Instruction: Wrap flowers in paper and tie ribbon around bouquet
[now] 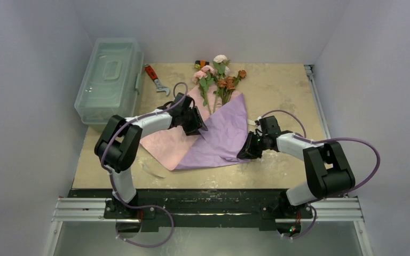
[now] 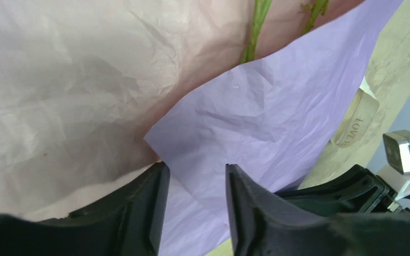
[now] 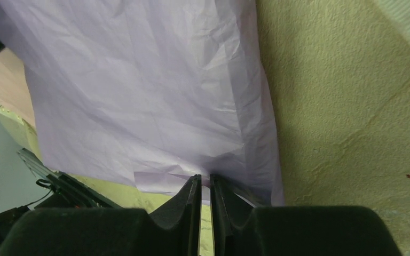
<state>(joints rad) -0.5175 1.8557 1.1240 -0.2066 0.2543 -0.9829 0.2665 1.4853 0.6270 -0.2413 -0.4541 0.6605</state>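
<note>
A clear lidded box (image 1: 109,80) sits at the far left of the table (image 1: 283,90), with a red-handled wrench (image 1: 155,78) just right of it. The left gripper (image 1: 196,121) hangs over the middle of the paper (image 1: 221,136), its jaws apart with nothing between them. In its wrist view the fingers (image 2: 149,202) stand either side of the corner where the lilac flap lies over the pink face. The paper lies flat in the middle of the table, pink showing on the left. A large lilac triangle is folded across from the right, covering the lower stems. The flowers (image 1: 220,74) lie along the sheet's far part, with the pink, white and orange blooms sticking out past its far corner onto the bare table. The ribbon (image 2: 355,125), cream with printed letters, lies on the table just beyond the flap's right edge. The right gripper (image 1: 247,151) is at the flap's near right edge, its fingers (image 3: 181,208) pinched nearly together on the paper, a small crease drawn up into the tips.
</note>
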